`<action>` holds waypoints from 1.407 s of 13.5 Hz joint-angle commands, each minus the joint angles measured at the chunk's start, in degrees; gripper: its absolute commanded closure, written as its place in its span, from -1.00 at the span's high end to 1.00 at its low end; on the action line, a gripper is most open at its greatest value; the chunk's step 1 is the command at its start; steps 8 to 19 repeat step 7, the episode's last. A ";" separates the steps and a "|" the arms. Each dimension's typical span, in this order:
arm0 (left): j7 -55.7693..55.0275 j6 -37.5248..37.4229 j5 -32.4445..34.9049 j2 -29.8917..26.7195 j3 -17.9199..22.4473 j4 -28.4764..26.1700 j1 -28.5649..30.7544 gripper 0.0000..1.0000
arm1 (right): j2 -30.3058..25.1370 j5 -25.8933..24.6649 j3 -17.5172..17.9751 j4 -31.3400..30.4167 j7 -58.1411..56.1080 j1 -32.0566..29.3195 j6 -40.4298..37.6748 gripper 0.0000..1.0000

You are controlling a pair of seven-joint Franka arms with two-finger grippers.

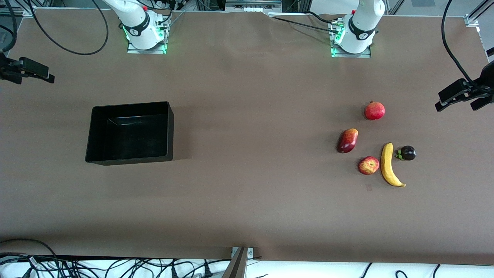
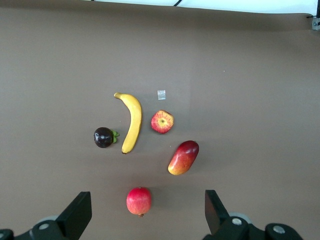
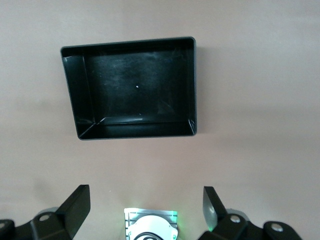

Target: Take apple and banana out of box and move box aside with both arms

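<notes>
Your table (image 1: 247,208), brown-covered, as it stands:

Box (image 1: 131,133) — glossy black tray, empty, toward the right arm's end of the table, well apart from every fruit.

Apple (image 1: 368,165) — red-and-yellow streaked, toward the left arm's end, just beside the banana (image 1: 389,165) on the side facing the box. The banana lies lengthwise toward the front camera, its dark tip nearest it.

Other fruit in the same cluster: a dark purple mangosteen (image 1: 407,153) with a green calyx, just beside the banana's upper part; an oval red mango (image 1: 347,140), a little farther from the front camera than the apple; a round red pomegranate (image 1: 374,111), farthest from that camera.

A small pale scrap (image 2: 161,94) lies on the table near the apple.

Left gripper (image 2: 147,212) — you see it high over the fruit cluster, fingers spread wide, holding nothing.

Right gripper (image 3: 145,209) — high over the table near the box, fingers likewise spread apart, holding nothing.
</notes>
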 commanded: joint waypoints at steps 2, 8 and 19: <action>0.68 -1.02 -0.82 0.25 0.14 0.99 0.05 1.00 | -1.03 -0.27 0.23 -2.37 0.80 -2.22 2.60 1.00; 0.68 -0.93 -0.82 0.25 0.14 0.99 0.05 1.00 | 0.73 -0.26 1.19 -2.37 0.19 -0.03 7.01 1.00; 0.68 -0.93 -0.82 0.25 0.14 0.99 0.05 1.00 | 0.73 -0.26 1.19 -2.37 0.19 -0.03 7.01 1.00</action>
